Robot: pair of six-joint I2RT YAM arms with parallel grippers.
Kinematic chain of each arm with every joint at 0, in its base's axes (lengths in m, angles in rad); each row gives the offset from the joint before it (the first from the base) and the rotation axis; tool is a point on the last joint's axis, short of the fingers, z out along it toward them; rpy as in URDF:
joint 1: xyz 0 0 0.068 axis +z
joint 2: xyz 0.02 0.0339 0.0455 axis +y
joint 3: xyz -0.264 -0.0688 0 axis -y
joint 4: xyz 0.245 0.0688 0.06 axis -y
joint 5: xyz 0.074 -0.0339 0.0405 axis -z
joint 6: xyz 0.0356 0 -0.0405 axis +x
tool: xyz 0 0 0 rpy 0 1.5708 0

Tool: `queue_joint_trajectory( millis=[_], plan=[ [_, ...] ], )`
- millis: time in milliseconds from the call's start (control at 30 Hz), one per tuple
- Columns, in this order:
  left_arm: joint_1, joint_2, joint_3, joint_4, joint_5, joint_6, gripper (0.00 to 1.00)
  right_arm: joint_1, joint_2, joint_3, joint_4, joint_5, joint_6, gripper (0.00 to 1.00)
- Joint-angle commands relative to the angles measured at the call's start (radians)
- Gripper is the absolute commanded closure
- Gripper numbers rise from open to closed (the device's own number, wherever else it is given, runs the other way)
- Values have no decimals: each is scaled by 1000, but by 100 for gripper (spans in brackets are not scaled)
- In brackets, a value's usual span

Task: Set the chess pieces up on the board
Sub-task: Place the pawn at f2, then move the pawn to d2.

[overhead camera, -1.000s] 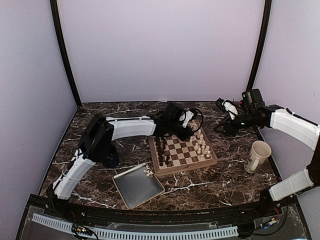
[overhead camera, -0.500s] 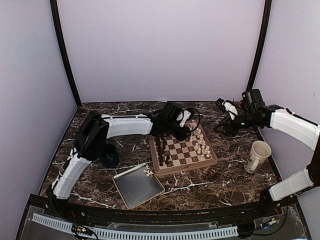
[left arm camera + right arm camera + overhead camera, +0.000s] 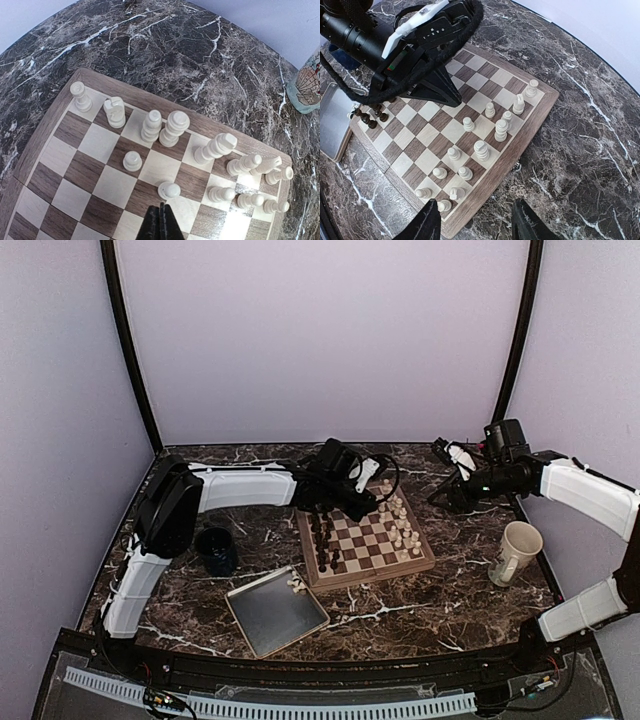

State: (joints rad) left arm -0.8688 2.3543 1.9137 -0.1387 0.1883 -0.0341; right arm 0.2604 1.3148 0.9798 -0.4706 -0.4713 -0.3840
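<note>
Top external view, table contents. A square wooden chessboard with light and dark brown checks and a tan border lies mid-table. The small cream-white chess pieces mostly stand on the board's right-hand rows, and a few lie in the flat grey metal tray at the board's near-left corner. Dark brown chess pieces occupy the board's left rows.

The left gripper is above the board, fingers pressed together on nothing, tip near a cream pawn. The right gripper is off the board's right edge, fingers spread, empty.

A cream mug stands right of the board, a dark blue mug left of it.
</note>
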Motion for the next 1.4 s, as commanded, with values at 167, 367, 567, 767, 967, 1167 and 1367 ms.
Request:
queue_joint_trajectory(
  millis=[167, 367, 567, 767, 967, 1167, 1367],
  plan=[
    [-7, 30, 7, -1, 47, -18, 99, -8, -12, -10, 20, -13, -5, 51],
    [-7, 68, 35, 1, 57, -24, 99, -9, -12, -11, 20, -12, -7, 51],
    [-8, 104, 71, 3, 76, -37, 99, -10, -8, -14, 20, -8, -12, 51],
    [-7, 132, 111, -6, 92, -49, 99, -11, -5, -15, 20, -7, -15, 51],
    [-7, 134, 122, -25, 60, -56, 99, -12, 1, -15, 17, -7, -16, 51],
    [-4, 75, 87, -13, 21, -73, 98, -12, 7, -12, 17, -11, -16, 51],
    [-2, 72, 113, -34, 24, -72, 98, -13, 11, -11, 17, -17, -18, 51]
  ],
)
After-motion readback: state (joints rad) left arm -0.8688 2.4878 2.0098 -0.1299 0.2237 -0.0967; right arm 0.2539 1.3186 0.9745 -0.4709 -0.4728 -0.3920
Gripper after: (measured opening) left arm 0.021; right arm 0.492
